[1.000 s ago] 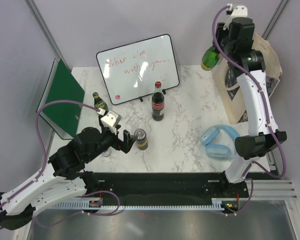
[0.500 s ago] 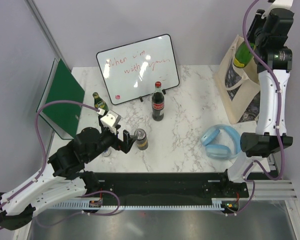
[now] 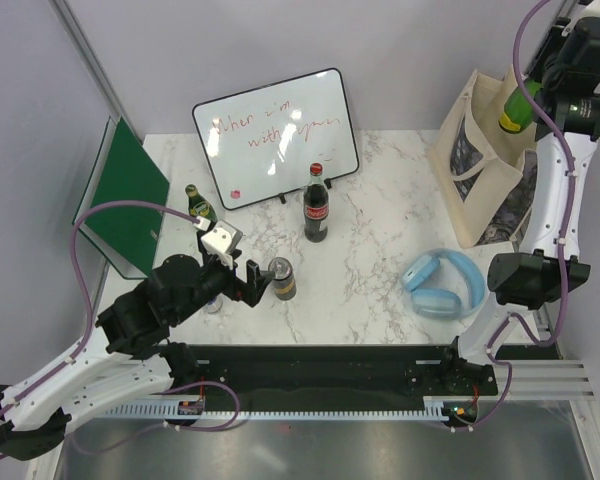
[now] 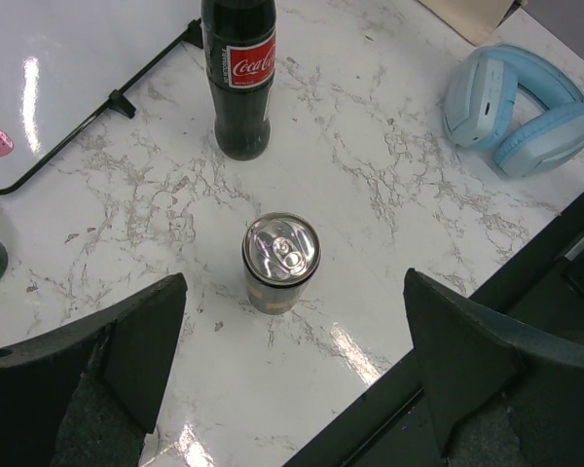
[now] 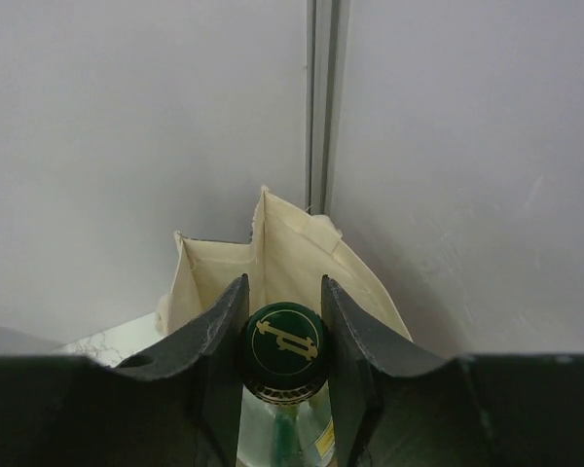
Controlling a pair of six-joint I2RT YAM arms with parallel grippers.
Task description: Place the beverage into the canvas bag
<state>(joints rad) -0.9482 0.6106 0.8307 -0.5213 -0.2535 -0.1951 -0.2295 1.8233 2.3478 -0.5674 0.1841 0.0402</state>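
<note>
My right gripper [image 3: 528,95] is shut on a green glass bottle [image 3: 517,108] by its neck, held high over the open top of the cream canvas bag [image 3: 475,165] at the far right. In the right wrist view the bottle's green cap [image 5: 285,346] sits between my fingers [image 5: 219,336], with the bag's open mouth [image 5: 273,263] just beyond. My left gripper [image 3: 252,283] is open and empty, held well above the table near a metal can [image 3: 280,278]. The can [image 4: 280,263] stands ahead of the open jaws. A cola bottle [image 3: 316,204] and another green bottle [image 3: 200,208] stand on the table.
A whiteboard [image 3: 276,135] leans at the back. A green folder [image 3: 126,195] stands at the left edge. Blue headphones [image 3: 440,282] lie at the near right, also in the left wrist view [image 4: 516,92]. Grey walls close in behind the bag.
My right arm has carried the green bottle to the right, from left of the bag to above its open top. The left arm has not moved.
</note>
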